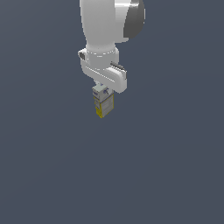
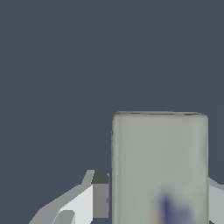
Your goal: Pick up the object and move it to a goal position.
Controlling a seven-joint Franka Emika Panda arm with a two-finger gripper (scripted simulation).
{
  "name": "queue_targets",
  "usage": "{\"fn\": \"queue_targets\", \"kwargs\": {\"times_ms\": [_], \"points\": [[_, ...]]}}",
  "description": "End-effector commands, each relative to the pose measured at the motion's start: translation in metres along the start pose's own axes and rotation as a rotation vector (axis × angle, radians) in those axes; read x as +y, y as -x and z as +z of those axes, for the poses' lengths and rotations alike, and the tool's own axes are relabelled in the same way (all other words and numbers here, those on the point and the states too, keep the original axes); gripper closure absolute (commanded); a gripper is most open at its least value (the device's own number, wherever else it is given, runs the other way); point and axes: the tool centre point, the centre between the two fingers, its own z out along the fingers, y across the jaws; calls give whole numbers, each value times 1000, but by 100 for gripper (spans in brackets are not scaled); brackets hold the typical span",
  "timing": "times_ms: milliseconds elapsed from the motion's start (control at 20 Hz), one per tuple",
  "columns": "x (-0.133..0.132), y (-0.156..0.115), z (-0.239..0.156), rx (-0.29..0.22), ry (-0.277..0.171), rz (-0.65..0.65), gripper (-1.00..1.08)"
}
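The pincer (image 1: 103, 90) holds the carton-like box (image 1: 103, 102) clamped between its fingers (image 2: 99, 194), the box hanging directly below with its long axis vertical and yellow end lowest, above featureless grey ground; no goal marker is visible.

- A plain, dark slate-blue backdrop (image 1: 175, 166) fills the exterior view from edge to edge.
- The same flat grey-blue surface (image 2: 57, 65) spans the wrist view.
- Lighting is even and soft, with no visible seams, furniture or windows.
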Motion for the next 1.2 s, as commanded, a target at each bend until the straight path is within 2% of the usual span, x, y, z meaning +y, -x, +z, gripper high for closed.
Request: {"fn": "queue_targets", "kwargs": {"times_ms": [0, 650, 1150], "points": [[19, -10, -25, -1, 0, 0, 108], [108, -62, -142, 1, 2, 0, 108], [138, -83, -183, 2, 3, 0, 108]]}}
